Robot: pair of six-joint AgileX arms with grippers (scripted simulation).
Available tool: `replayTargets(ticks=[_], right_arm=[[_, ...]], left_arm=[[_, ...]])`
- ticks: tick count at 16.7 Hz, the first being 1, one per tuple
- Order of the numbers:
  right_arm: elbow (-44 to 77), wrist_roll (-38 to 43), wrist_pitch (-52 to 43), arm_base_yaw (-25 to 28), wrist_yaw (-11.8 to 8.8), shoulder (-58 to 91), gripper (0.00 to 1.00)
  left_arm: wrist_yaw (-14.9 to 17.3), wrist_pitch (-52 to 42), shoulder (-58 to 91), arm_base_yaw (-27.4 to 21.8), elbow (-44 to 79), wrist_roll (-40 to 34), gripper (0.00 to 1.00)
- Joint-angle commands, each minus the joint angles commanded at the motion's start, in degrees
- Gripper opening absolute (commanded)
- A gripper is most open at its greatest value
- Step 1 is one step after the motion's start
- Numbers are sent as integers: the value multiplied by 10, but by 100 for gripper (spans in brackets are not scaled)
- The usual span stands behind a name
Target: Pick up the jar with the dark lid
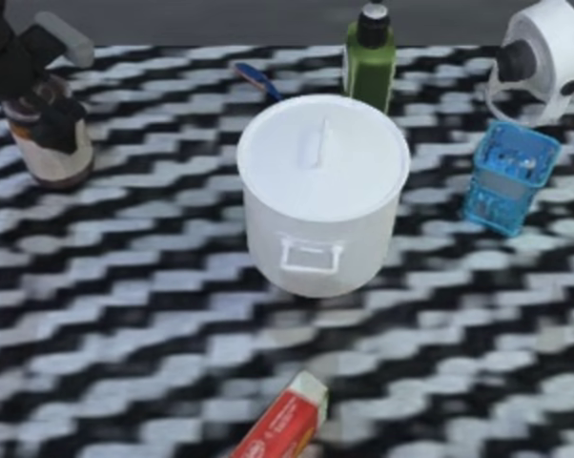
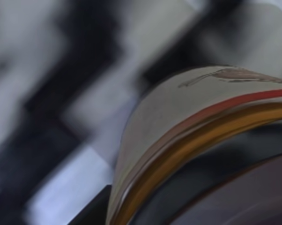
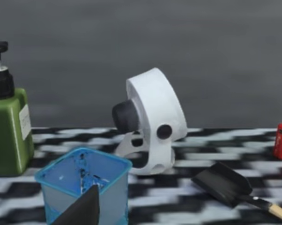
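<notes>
The jar with the dark lid [image 1: 56, 160] is at the table's far left, with a white label body and an orange-red band. My left gripper [image 1: 47, 116] comes down from the top-left corner and is shut on the jar at lid height. The dark fingers [image 1: 66, 126] flank the lid. In the left wrist view the jar [image 2: 178, 117] fills the lower right of the picture, with its orange band above the dark lid [image 2: 234, 187]. My right arm is out of the top view. A dark part of the right gripper [image 3: 87, 208] shows in front of a blue box.
A big white lidded pot [image 1: 322, 186] stands mid-table. Behind it are a green bottle [image 1: 370, 57] and a blue-handled tool [image 1: 258, 81]. A blue box [image 1: 509, 176] and a white round device [image 1: 549, 57] sit at right. A red carton [image 1: 282, 425] lies at front. A black scoop [image 3: 225, 183] shows too.
</notes>
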Motion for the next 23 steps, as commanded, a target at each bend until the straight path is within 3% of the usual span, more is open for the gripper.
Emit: replayTargets(ticks=[7, 17, 23], right_arm=[[0, 0, 0, 0, 0, 0, 100], [0, 0, 0, 0, 0, 0, 100], [0, 0, 0, 0, 0, 0, 100]], left_arm=[[-1, -2, -23, 5, -23, 0, 0], [-2, -24, -286, 22, -262, 7, 0], [-3, -24, -292, 19, -267, 7, 0]])
